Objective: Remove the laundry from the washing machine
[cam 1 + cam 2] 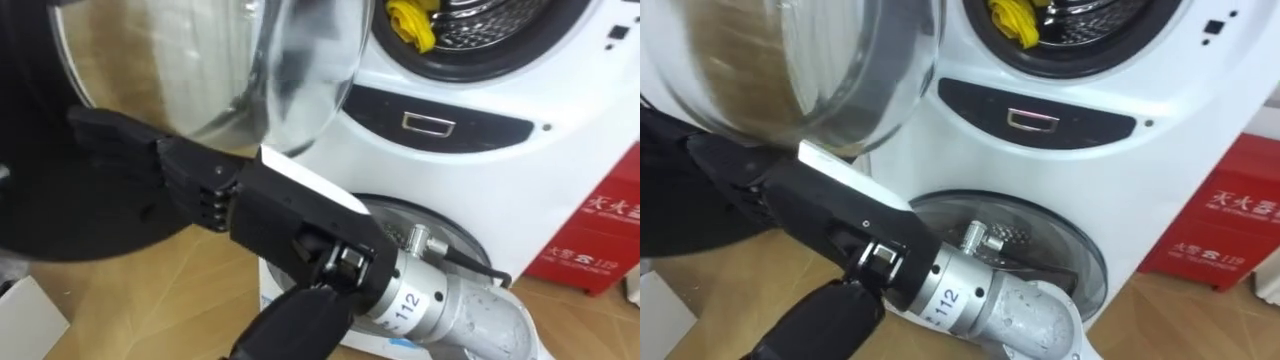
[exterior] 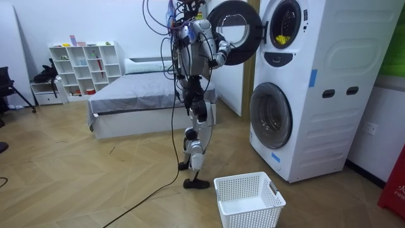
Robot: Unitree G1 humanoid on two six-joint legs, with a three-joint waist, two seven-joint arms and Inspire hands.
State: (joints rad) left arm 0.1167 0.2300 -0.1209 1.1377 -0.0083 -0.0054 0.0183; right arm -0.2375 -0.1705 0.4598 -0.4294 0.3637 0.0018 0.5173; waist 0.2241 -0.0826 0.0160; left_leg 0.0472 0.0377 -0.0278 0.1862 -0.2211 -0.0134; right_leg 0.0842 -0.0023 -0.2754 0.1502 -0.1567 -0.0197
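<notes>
Right robot hand (image 1: 290, 220) outstretched, fingers (image 1: 130, 135) seemingly against open door (image 1: 250, 70)

Yellow garment (image 1: 410, 22) lies bunched at the lip of the open drum in the upper washing machine (image 1: 560, 90), up and to the right of my right hand (image 1: 270, 205). The machine's round glass door (image 1: 250, 70) stands swung wide just above that hand's straight fingers.

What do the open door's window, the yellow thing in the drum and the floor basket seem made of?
Door window: clear glass or plastic, glossy; wood colour shows through it. Yellow thing: probably soft cloth, matt, folded. Basket: likely white plastic, with perforated lattice walls.
</notes>
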